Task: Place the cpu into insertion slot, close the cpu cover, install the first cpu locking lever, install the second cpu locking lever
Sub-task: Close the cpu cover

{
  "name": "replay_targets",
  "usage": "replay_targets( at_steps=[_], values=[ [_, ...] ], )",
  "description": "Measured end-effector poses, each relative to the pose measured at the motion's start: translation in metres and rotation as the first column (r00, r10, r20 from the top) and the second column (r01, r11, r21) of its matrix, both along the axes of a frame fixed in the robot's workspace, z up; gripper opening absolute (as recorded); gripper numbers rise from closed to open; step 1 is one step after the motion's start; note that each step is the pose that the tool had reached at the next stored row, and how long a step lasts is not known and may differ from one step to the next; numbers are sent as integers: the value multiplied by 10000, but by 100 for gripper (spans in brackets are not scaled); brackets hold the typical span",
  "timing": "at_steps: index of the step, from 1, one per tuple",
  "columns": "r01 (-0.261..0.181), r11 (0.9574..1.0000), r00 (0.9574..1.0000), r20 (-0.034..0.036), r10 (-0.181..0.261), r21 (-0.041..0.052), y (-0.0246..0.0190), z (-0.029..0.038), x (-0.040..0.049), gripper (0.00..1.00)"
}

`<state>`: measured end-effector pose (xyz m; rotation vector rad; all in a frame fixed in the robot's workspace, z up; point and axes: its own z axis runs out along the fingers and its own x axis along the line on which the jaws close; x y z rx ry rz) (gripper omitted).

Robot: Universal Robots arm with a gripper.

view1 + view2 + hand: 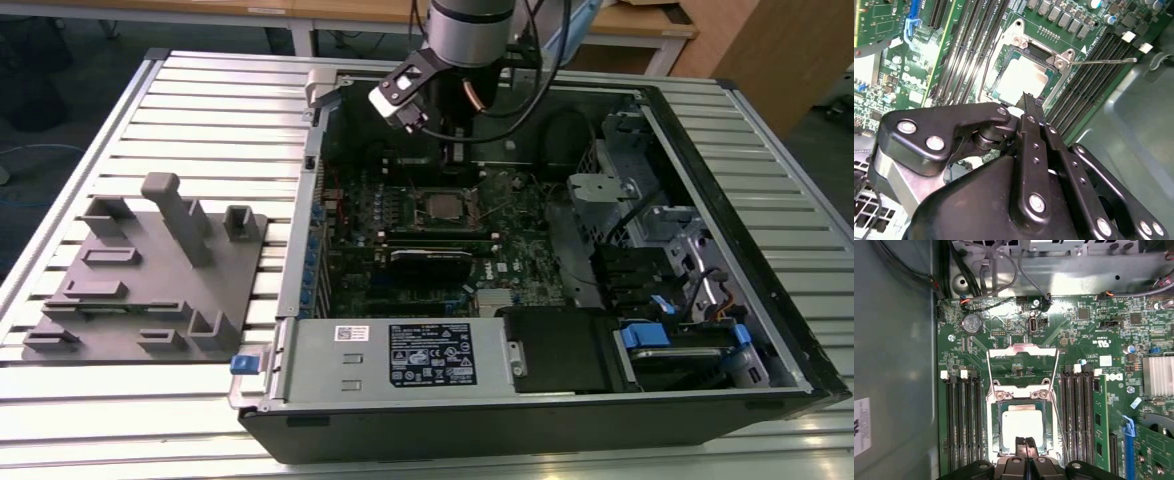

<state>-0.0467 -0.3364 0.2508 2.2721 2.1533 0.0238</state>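
Both fingers (1019,446) of the gripper (1025,441) are pressing flat against each other in the first wrist view, with nothing showing between them. Their tips are hanging at one edge of the cpu (1023,422), and I cannot tell whether they are touching it. The cpu is lying flat inside the insertion slot (992,410) with its silvery top showing bare. The cpu cover (1022,352) is standing swung open on the side of the slot away from the gripper. In the second wrist view a thin locking lever (1104,61) is reaching out from the slot's corner across the neighbouring memory slots (1089,75). The slot is sitting near the middle of the green motherboard (1089,335), between two banks of memory slots. The motherboard is lying inside the open computer case (694,180), which is occupying the slatted bench (200,100) toward the exterior view's right edge. A grey fixture (147,270) is sitting just beside the case, toward that view's left edge.
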Motion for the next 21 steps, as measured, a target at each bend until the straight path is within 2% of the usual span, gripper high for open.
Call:
replay_targets(
  at_steps=[7, 21],
  values=[
    [0, 10000, 10000, -2, 0, 0, 0, 124, 0, 10],
    [0, 10000, 10000, -3, 0, -7, 0, 134, 0, 10]
  ],
)
